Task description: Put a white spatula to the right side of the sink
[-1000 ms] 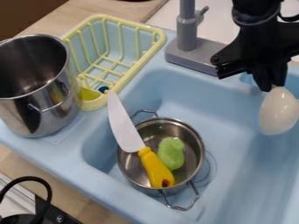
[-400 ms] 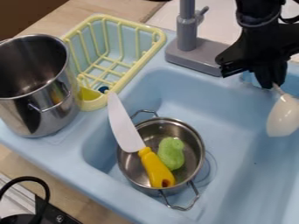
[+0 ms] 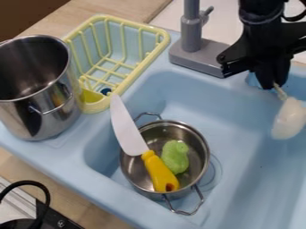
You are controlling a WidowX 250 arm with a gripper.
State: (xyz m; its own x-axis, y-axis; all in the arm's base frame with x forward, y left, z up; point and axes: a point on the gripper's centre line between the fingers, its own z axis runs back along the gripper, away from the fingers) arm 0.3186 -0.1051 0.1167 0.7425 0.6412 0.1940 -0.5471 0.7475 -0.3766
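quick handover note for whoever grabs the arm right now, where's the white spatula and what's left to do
Gripper: shut on the white spatula, held by its handle, head hanging down.
Where: at the picture's right, over the right part of the sink; height above the basin can't be told.
Done: spatula grasped and on the right side.
Left: likely lower it, release, back off.
Nearby: small pot with knife and green toy, to the left.

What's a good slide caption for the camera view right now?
A black gripper holds a white spatula over a blue sink, where a yellow-handled knife leans out of a metal pot.
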